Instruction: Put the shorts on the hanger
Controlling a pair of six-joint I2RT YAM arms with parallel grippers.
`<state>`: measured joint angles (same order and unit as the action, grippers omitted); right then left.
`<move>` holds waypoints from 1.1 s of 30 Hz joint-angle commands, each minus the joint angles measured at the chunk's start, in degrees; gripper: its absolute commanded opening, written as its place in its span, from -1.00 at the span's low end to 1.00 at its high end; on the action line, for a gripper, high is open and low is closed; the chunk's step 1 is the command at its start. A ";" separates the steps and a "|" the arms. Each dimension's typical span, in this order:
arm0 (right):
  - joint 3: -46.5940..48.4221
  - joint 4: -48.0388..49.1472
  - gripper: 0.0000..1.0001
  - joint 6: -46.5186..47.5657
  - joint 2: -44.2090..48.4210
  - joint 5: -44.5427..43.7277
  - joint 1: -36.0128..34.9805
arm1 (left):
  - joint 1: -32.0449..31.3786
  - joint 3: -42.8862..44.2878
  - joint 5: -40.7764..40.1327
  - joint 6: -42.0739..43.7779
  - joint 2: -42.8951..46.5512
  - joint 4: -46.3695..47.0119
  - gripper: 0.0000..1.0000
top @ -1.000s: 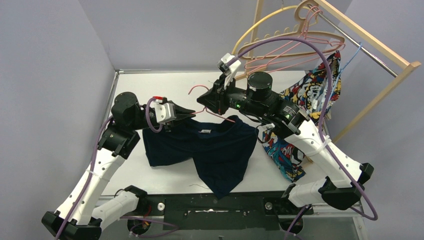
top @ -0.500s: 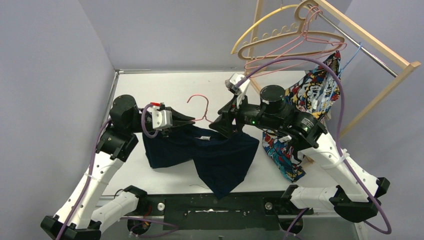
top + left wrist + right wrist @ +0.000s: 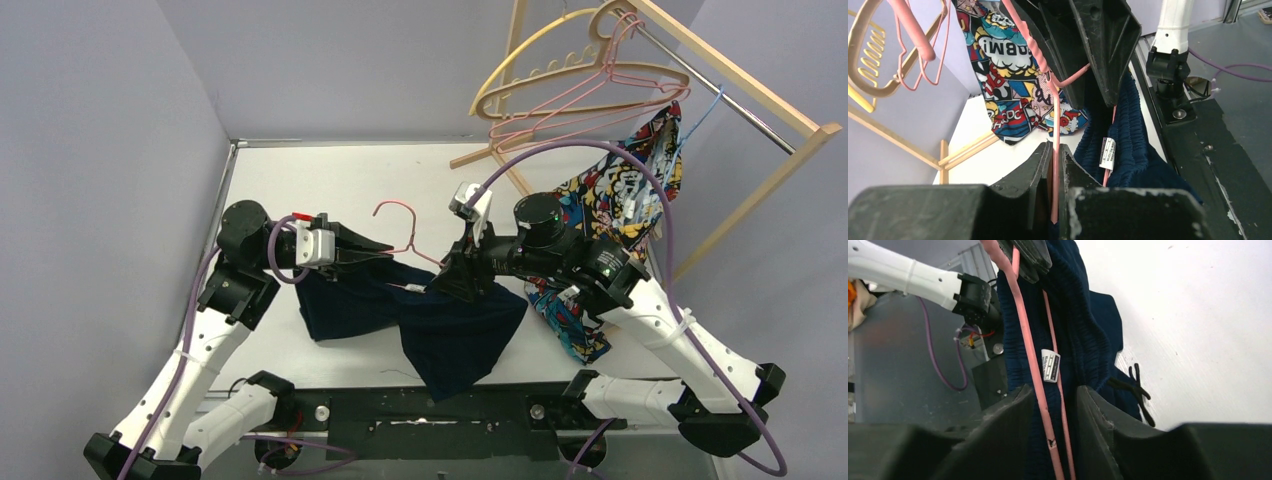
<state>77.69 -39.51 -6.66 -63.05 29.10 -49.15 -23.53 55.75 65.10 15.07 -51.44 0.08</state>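
One change: right fingers (image 3: 998, 440) parted, now lower along the hanger (image 3: 1021, 335).

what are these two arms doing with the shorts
They are working the pink hanger into the navy shorts. The left gripper is shut on the hanger's wire. The right gripper stands open around the wire at the waistband, and the legs hang above the table.

hanger (image 3: 1032, 365) is held partly inside shorts (image 3: 450, 335) above table (image 3: 330, 180).
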 commanded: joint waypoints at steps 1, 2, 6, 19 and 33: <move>-0.54 4.86 -0.42 -2.59 1.97 2.18 0.31 | 0.24 -0.57 0.76 -4.70 1.52 10.32 -1.00; -0.79 5.66 -0.58 -3.29 2.48 1.92 0.33 | 0.24 -0.82 -1.26 -4.81 1.49 10.23 -1.00; -1.95 9.24 -1.00 -6.81 5.51 -0.59 0.28 | 0.28 -2.19 -10.85 -5.87 2.12 10.49 -0.99; 0.21 -0.40 -1.00 -13.71 12.83 -17.63 0.04 | 0.19 -7.71 -37.62 -19.18 6.53 15.70 0.48; 6.86 -20.28 -1.00 -30.52 13.06 -46.55 0.02 | 0.20 -20.25 -53.49 -21.76 9.66 10.48 0.62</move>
<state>80.66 -57.01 -30.46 -50.11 -4.95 -49.17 -23.57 38.94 16.88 -5.91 -42.76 9.23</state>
